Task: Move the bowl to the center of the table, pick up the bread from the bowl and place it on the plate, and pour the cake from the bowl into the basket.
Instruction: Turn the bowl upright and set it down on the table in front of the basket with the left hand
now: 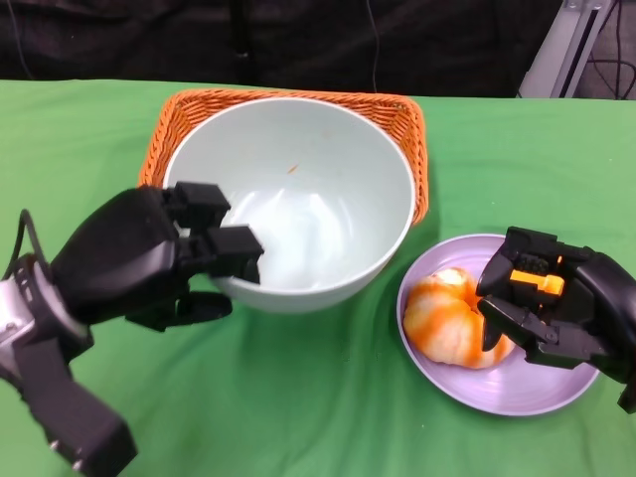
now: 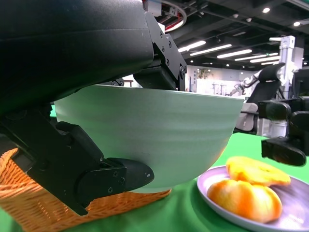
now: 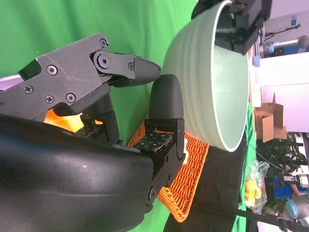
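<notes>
My left hand (image 1: pixel 149 253) grips the near left rim of the pale green bowl (image 1: pixel 298 199), fingers inside and thumb under it. The bowl hangs over the front part of the orange wicker basket (image 1: pixel 397 114) and its inside looks bare; no cake shows. In the left wrist view the bowl (image 2: pixel 154 130) sits just above the basket (image 2: pixel 29 193). The orange-and-white bread (image 1: pixel 447 318) lies on the lilac plate (image 1: pixel 517 393) at the right. Close beside the bread, my right hand (image 1: pixel 556 303) has its fingers closed over the plate and holds nothing.
Green cloth covers the table (image 1: pixel 298 417). The basket stands at the back centre, mostly hidden behind the bowl. The table's far edge meets a dark backdrop. The plate lies close to the bowl's right side.
</notes>
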